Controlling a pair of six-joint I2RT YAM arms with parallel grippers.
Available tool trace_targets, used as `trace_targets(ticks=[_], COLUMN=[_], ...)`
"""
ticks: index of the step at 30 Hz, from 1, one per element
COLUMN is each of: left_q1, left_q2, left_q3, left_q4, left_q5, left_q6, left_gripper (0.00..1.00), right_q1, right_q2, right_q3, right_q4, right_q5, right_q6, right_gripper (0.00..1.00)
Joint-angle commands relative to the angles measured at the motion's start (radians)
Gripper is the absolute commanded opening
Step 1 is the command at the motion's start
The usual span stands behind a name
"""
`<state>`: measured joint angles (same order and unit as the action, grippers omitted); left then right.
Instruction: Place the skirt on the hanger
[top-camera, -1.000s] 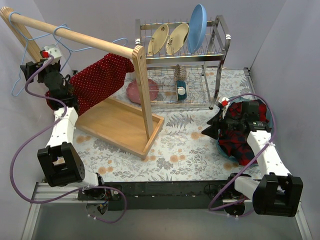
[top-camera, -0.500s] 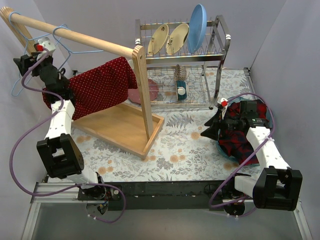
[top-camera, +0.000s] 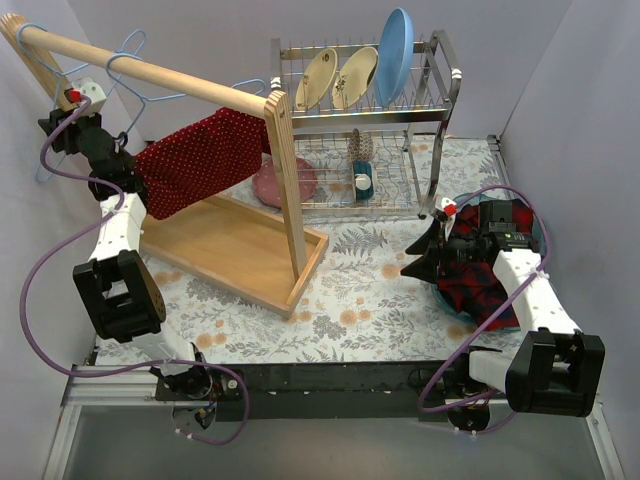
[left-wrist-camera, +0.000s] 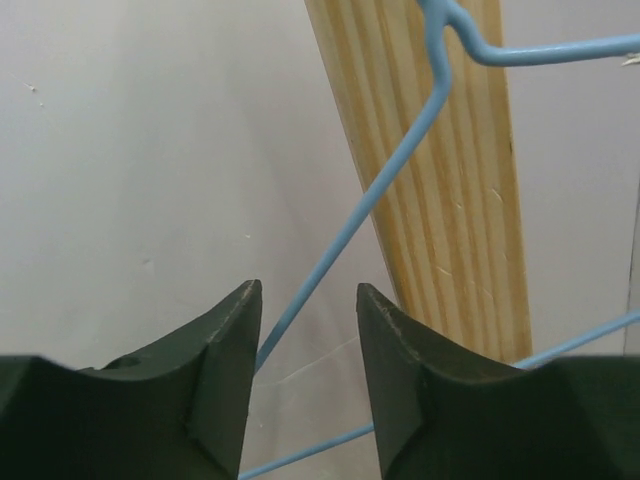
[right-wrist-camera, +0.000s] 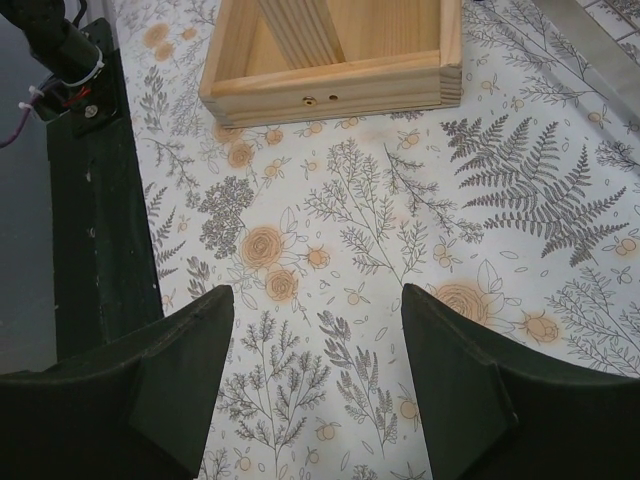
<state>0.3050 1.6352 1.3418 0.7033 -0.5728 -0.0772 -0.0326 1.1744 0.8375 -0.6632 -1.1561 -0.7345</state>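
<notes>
The skirt (top-camera: 200, 160), red with tiny white dots, hangs spread out under the wooden rod (top-camera: 150, 75), on the thin blue wire hanger (top-camera: 128, 62) hooked over that rod. My left gripper (top-camera: 52, 126) is raised at another, empty hanger, beside the skirt's left edge. In the left wrist view its jaws (left-wrist-camera: 308, 292) stand apart, and the blue hanger wire (left-wrist-camera: 400, 150) runs between them, close to the left finger. My right gripper (top-camera: 420, 258) hovers open over the floral cloth (right-wrist-camera: 400, 200) with nothing between its fingers (right-wrist-camera: 190, 340).
The rod rests on an upright wooden post (top-camera: 285, 180) set in a wooden base tray (top-camera: 240, 250). A metal dish rack (top-camera: 440, 120) with plates stands behind, with a pink plate (top-camera: 290, 185) under it. A plaid shirt (top-camera: 490, 265) lies in a blue bowl (top-camera: 541, 235) at the right.
My left gripper has shifted a little at the other, empty hanger and its jaws have narrowed. The skirt has lifted and swung slightly right. The right arm has barely moved.
</notes>
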Motion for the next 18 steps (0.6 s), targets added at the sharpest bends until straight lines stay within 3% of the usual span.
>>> trace_targets(ticks=[1,5,12,18], left_q1=[0.006,0.006,0.006,0.005], left_q2=[-0.024,-0.038,-0.066,-0.106], left_q3=[0.023,0.028,0.045,0.062], left_q4=[0.013,0.015,-0.002,-0.033], left_q5=[-0.004,-0.006,-0.012,-0.021], left_q6=[-0.016,-0.015,-0.035,-0.053], left_gripper=[0.35,0.18,0.00,0.00], right_q1=[-0.004,-0.004,-0.004,-0.004], right_q2=[0.010,0.008,0.002,-0.002], right_q3=[0.043,0.044,0.041,0.038], right_q4=[-0.035,-0.036,-0.038,-0.035], right_q5=[-0.042,-0.042,-0.045,-0.045], right_q6=[-0.040,-0.040,-0.043,-0.043], right_gripper=[0.76,0.76,0.76,0.76])
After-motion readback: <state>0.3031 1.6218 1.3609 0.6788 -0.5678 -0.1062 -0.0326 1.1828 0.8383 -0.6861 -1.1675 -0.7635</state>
